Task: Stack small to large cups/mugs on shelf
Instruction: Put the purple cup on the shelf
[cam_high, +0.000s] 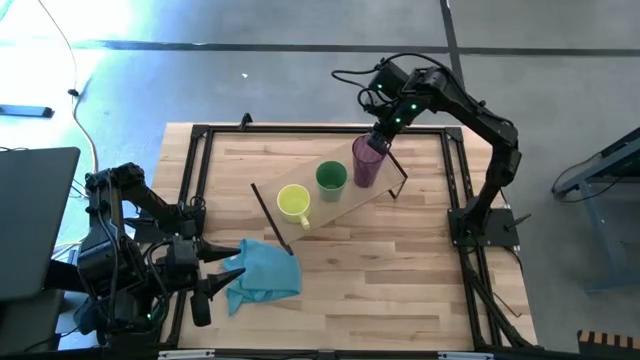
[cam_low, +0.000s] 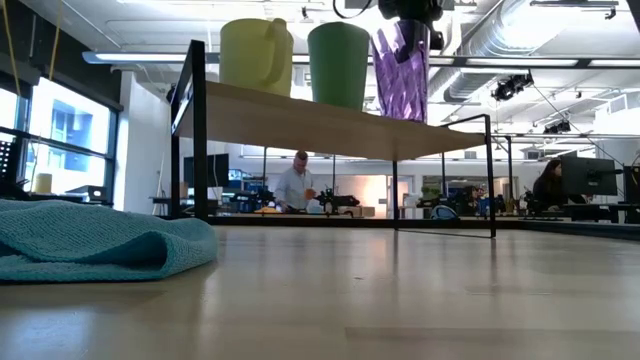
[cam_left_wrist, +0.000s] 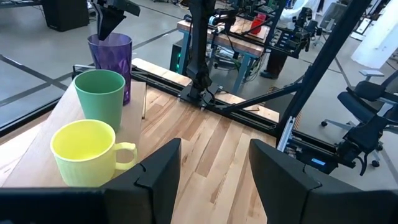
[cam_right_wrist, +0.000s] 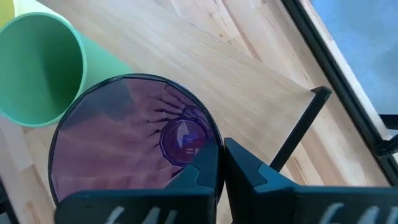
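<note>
I have the right gripper (cam_right_wrist: 221, 163) pinched on the purple tumbler (cam_high: 366, 162) rim; it stands on the shelf (cam_high: 345, 205) beside the green cup (cam_high: 331, 180). Left gripper (cam_left_wrist: 214, 165) partly open, near the teal cloth (cam_high: 262, 272).

In the low view, the right gripper (cam_low: 405, 10) is cut by the top edge; the cloth (cam_low: 95, 240) by the left edge.

On the shelf (cam_high: 340, 205): mug (cam_high: 294, 203) at the left end, cup (cam_high: 331, 178) in the middle, tumbler (cam_high: 366, 162) at the right end, in one row. On the tabletop (cam_high: 400, 270): cloth (cam_high: 262, 271) before the shelf, near its left end.
</note>
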